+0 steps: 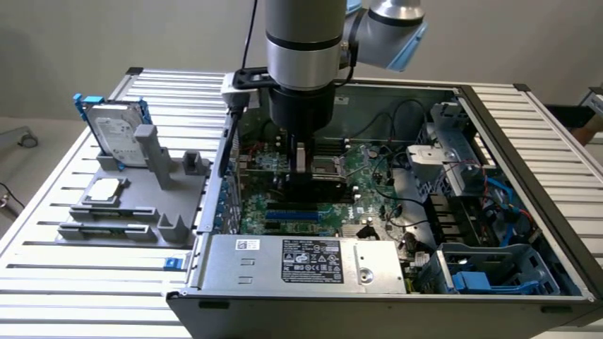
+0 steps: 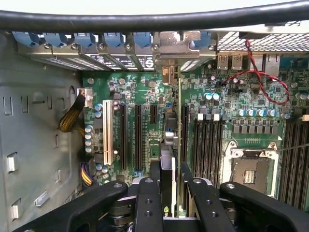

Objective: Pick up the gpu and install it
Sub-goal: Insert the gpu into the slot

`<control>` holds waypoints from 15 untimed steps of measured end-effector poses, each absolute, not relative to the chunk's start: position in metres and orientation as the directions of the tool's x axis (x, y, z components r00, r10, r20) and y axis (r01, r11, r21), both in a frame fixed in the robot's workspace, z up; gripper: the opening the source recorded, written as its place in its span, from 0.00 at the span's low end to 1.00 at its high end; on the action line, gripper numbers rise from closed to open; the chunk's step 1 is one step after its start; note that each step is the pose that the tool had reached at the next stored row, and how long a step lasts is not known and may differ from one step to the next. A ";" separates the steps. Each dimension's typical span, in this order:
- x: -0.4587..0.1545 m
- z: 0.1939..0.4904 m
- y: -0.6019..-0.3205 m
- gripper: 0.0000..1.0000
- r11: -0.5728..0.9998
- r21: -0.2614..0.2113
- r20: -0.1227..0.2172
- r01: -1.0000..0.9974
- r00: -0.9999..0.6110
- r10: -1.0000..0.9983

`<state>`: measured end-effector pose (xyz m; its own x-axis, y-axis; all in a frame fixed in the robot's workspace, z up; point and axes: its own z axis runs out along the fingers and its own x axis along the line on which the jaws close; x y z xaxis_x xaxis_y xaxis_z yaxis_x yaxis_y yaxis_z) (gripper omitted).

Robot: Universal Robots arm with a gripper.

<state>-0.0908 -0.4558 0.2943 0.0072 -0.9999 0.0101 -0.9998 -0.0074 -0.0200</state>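
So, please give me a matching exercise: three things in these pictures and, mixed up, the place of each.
1 gpu
2 hard drive
3 CPU chip

a lying on the grey holder
b held in the tool, inside the computer case
c standing upright in the grey holder

Pairs: 1-b, 2-c, 3-a

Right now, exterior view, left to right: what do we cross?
hard drive → gripper gripping the gpu over the motherboard → blue drive cage
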 end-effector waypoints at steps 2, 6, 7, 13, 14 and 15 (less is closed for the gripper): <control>-0.091 0.293 -0.456 0.27 -0.007 -0.020 0.010 -1.000 0.006 -1.000; -0.092 0.290 -0.456 0.27 -0.003 -0.020 0.010 -1.000 0.003 -1.000; -0.092 0.289 -0.456 0.27 -0.002 -0.020 0.010 -1.000 0.002 -1.000; -0.093 0.284 -0.456 0.27 0.005 -0.020 0.009 -1.000 -0.006 -1.000; -0.093 0.284 -0.456 0.27 0.006 -0.020 0.009 -1.000 -0.007 -1.000; -0.093 0.283 -0.456 0.27 0.007 -0.020 0.009 -1.000 -0.008 -1.000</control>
